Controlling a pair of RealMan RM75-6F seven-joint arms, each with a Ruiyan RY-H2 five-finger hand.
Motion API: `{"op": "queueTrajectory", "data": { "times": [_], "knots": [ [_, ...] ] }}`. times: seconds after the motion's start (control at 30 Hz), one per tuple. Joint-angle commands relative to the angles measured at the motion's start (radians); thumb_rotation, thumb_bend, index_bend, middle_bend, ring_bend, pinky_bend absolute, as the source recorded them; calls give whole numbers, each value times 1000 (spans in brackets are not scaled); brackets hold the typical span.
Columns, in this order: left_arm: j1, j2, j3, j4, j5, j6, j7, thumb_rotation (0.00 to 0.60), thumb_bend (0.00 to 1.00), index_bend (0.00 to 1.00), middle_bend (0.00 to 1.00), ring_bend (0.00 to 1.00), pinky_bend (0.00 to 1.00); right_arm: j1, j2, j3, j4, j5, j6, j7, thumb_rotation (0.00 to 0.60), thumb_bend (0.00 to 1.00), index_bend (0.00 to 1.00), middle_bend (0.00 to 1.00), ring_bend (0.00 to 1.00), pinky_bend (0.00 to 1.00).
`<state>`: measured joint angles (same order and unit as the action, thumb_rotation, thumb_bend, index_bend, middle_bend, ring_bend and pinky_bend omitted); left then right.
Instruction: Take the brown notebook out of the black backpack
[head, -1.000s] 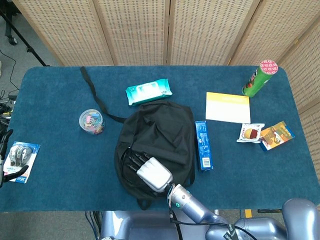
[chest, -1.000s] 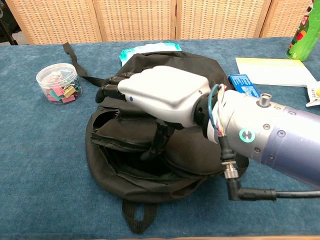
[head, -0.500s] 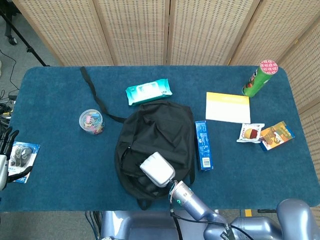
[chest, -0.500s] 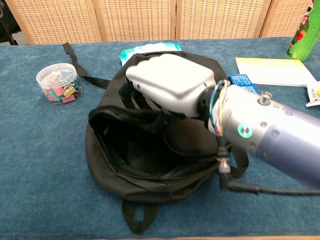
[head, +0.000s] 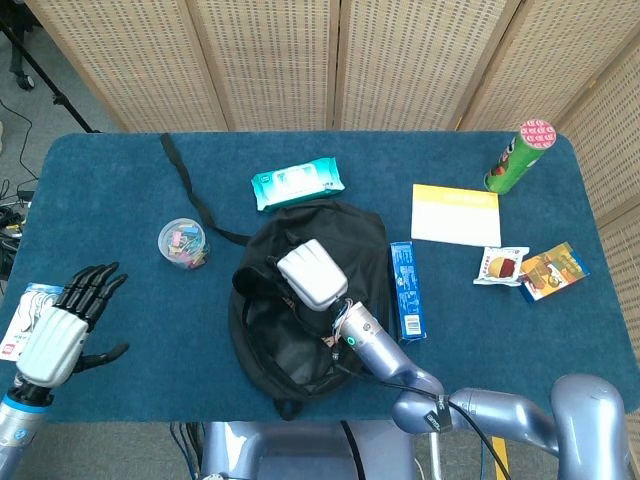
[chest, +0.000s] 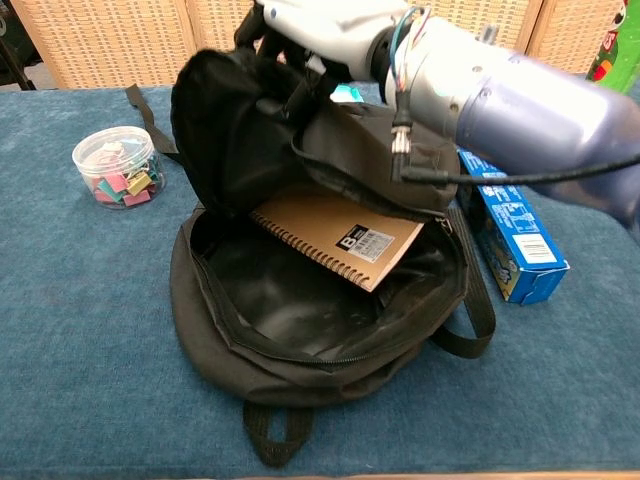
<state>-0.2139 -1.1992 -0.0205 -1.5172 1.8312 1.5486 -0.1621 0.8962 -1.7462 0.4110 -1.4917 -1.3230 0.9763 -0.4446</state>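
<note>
The black backpack (head: 262, 335) lies at the table's front middle with its mouth wide open (chest: 240, 335). My right hand (head: 312, 272) grips the top flap (chest: 225, 130) and holds it lifted up and back; in the chest view that hand (chest: 325, 18) is at the top edge. Inside the bag lies the brown spiral notebook (chest: 340, 237), tilted, its far end tucked under the raised flap. My left hand (head: 62, 328) hovers over the table's front left with fingers spread and nothing in it.
A jar of clips (head: 183, 243) stands left of the bag and a blue box (chest: 510, 240) lies right of it. A wipes pack (head: 297, 183) sits behind. A yellow pad (head: 455, 213), a green can (head: 520, 155) and snack packets (head: 553, 270) are at the right.
My right hand has pulled the flap up and away from me, opening the bag and baring the notebook. My left hand has come in from the left edge over the table.
</note>
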Motion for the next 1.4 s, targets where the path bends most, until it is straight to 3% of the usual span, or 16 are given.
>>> {"op": "queueTrajectory", "data": {
  "times": [0.03,0.17,0.53,0.93,1.4],
  "knots": [
    [-72,-43,23,50,68,-44,-76,600,50,98,0,0,78,6,4,5,-2,26,11,-7,600,466,653,690,702,760],
    [-120,-87,36,82,107,-71,-104,600,55,182,0,12,104,14,5,4,-7,51,26,-33,600,465,653,690,702,760],
    [-257,-229,33,69,143,-188,-69,600,76,260,0,45,123,35,-13,4,-42,157,49,-60,600,453,653,690,702,759],
    [-370,-346,11,65,45,-367,-29,600,81,281,50,86,142,45,-20,2,-59,234,63,-36,600,455,653,690,702,759],
    [-486,-568,-50,207,-52,-494,73,600,95,302,58,86,142,73,7,15,-178,391,44,-63,600,464,657,690,702,760]
  ]
}}
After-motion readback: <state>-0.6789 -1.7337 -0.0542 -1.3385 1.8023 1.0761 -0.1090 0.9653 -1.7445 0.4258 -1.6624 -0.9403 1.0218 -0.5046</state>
